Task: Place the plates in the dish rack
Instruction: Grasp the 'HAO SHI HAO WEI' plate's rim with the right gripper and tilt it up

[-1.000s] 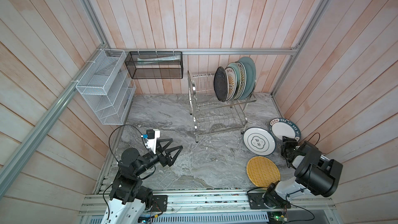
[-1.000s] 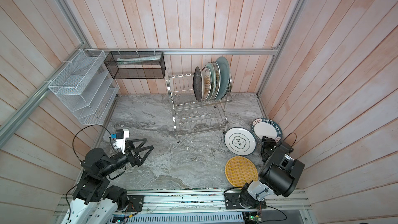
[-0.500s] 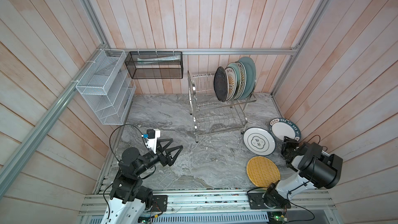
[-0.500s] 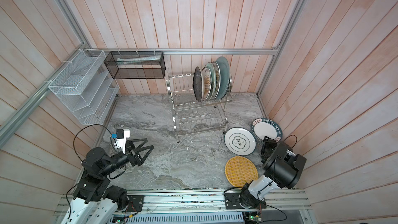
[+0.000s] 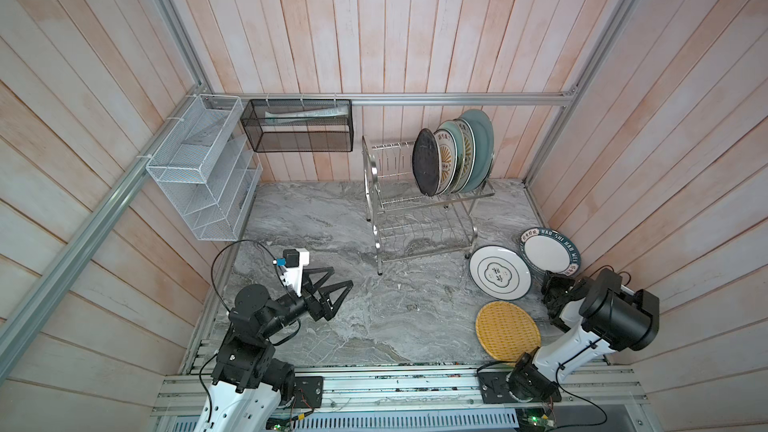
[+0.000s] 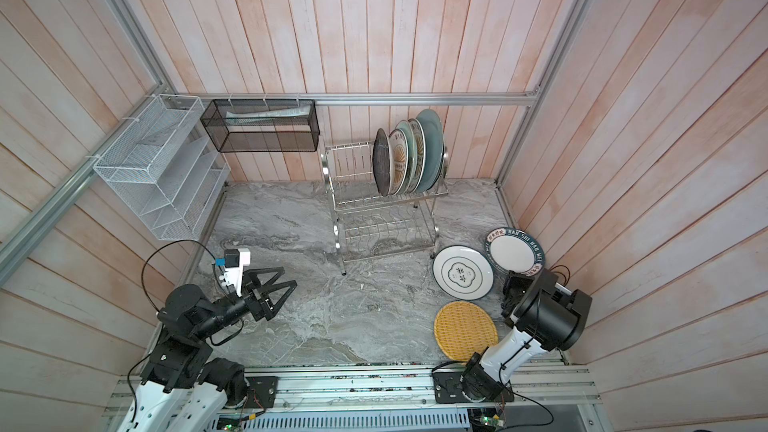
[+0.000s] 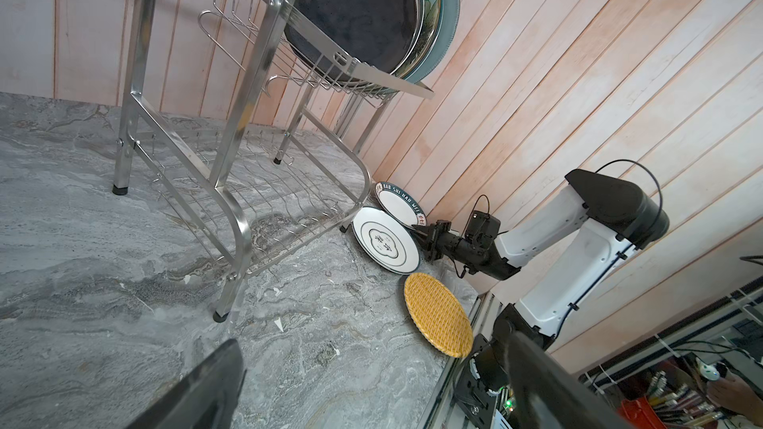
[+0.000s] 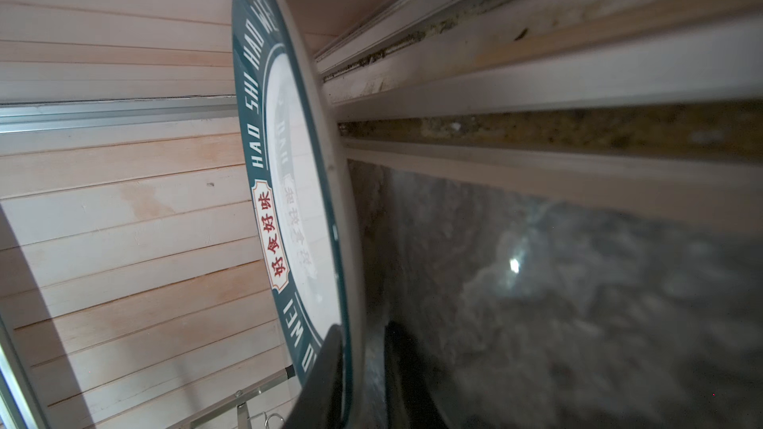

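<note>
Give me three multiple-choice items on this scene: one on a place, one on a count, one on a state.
1. In the dish rack, the racked plates stand in: A the upper tier; B the lower tier; C both tiers.
2. Plates outside the rack: A two; B three; C five.
3. The left gripper is: A open and empty; B shut on a plate; C shut on the rack.
Answers: A, all stand in the top slots; B, yellow woven plate, emblem plate and teal-rimmed plate; A, its jaws stand wide over bare countertop.
</note>
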### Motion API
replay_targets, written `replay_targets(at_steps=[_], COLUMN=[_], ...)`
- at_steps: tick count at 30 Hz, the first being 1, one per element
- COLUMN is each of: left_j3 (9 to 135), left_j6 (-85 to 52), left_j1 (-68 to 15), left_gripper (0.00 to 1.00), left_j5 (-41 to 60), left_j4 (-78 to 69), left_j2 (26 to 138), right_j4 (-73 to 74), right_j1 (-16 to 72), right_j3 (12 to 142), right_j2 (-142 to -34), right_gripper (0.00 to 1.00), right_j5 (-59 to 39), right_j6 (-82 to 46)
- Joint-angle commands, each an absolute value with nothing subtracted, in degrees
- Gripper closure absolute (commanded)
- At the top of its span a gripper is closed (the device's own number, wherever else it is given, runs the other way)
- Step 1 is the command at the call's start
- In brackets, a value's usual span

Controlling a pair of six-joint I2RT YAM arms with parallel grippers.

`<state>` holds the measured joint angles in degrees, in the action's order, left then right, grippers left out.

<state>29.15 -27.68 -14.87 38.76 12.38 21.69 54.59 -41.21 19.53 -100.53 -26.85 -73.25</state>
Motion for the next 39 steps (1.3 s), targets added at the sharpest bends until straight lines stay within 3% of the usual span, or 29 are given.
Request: replay_targets(at_steps=[1,10,17,29,39], left_j3=[29.81,29.88,29.87,29.83,30.14], left_j6=[-27.87,-27.88,-27.89,-27.91,-28.03], left_j1=[-14.50,-14.47,-14.34,-14.26,-14.03], left_gripper=[0.00,0.00,0.00,0.00,0.00], left_j5=[39.22,39.28,39.37,39.20,39.21], left_j4=[10.97,10.90,10.90,10.99,11.21], left_j2=[21.88,22.13,22.75,22.77,23.11], right_j4=[56.72,56.89,54.34,36.15,22.88], right_j1=[-40.87,-40.42,-39.64,-37.05,-35.87], right_j3=[18.62,19.23,19.18,24.96,24.85], right_j2=[-101.26,-100.04,-95.38,-76.29,-52.87], right_gripper=[0.85,1.00,1.00,1.00,1.00], right_j5=[-25.36,-24.78,-23.77,-18.30,-18.45], right_j6=[-73.39,-73.59,-72.42,-66.49,-61.01])
